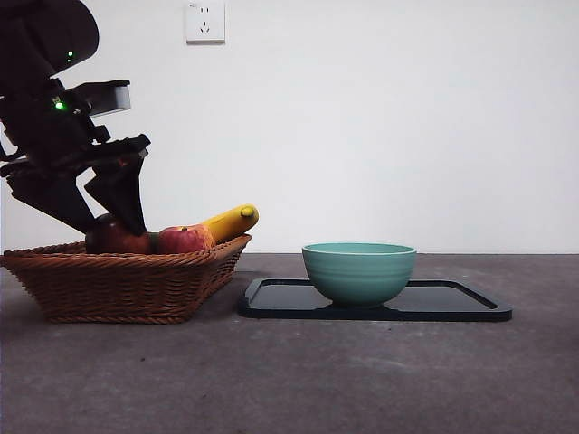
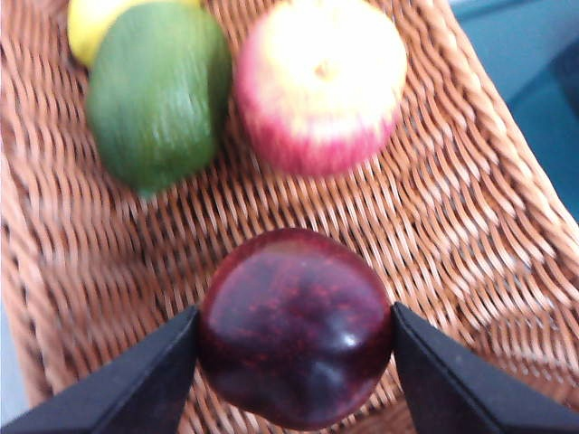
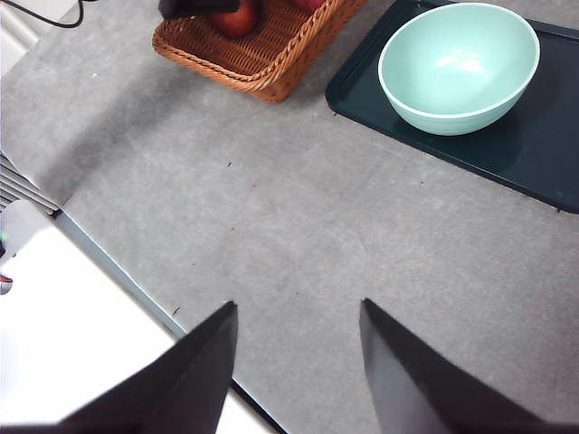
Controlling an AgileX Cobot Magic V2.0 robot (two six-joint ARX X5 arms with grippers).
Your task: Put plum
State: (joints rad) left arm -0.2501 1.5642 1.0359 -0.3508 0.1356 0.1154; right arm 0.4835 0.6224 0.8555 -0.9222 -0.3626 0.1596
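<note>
Left gripper (image 2: 295, 330) slants down into woven wicker basket (image 1: 127, 271), jaws touching both sides of glossy dark maroon plum (image 2: 295, 327). Wrist cam adds red-yellow apple (image 2: 321, 83) & green fruit (image 2: 158, 90). Right gripper (image 3: 297, 336) hangs w/ jaws apart over grey table (image 3: 271, 226)

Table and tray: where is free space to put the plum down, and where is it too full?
Free: the green bowl is empty, and the black tray has bare floor beside it. Grey table between basket and right pincer is bare. Crowded: only the fruit-filled end of the basket; there is bare wicker where the left pincer flanks the plum near the apple and green fruit.
</note>
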